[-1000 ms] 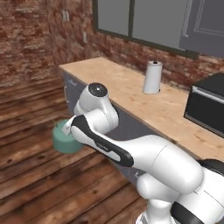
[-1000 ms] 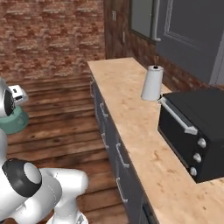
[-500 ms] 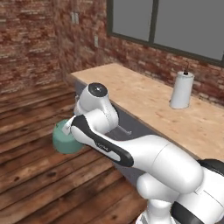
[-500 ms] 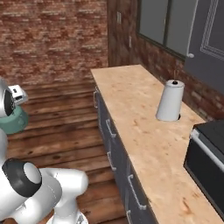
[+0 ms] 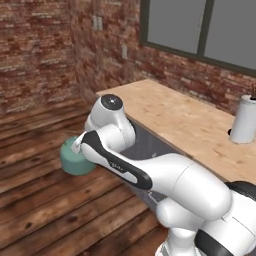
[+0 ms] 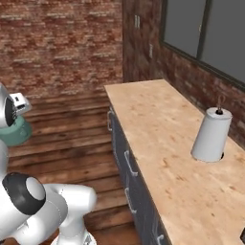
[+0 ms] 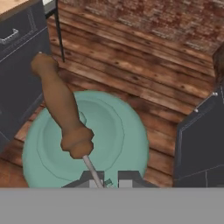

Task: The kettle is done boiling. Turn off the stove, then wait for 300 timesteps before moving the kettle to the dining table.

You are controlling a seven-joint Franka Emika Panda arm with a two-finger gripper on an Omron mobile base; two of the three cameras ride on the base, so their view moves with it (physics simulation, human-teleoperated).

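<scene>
Carrying the teal kettle [image 7: 83,144] low over the wood floor, beside the wood-topped surface [image 5: 200,127]; hand [image 7: 107,178] clamped on its thin handle wire, so it'll likely swing — rigid, probably water-heavy.

You see the squat teal kettle [image 7: 83,140] upright with its brown handle [image 7: 61,109] arched over the lid, above wooden flooring.

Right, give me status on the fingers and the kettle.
Fingers shut on the thin handle wire of the squat teal-green kettle. Kettle carried above wood plank floor, beside grey drawer counter. Nothing blocking nearby.
</scene>
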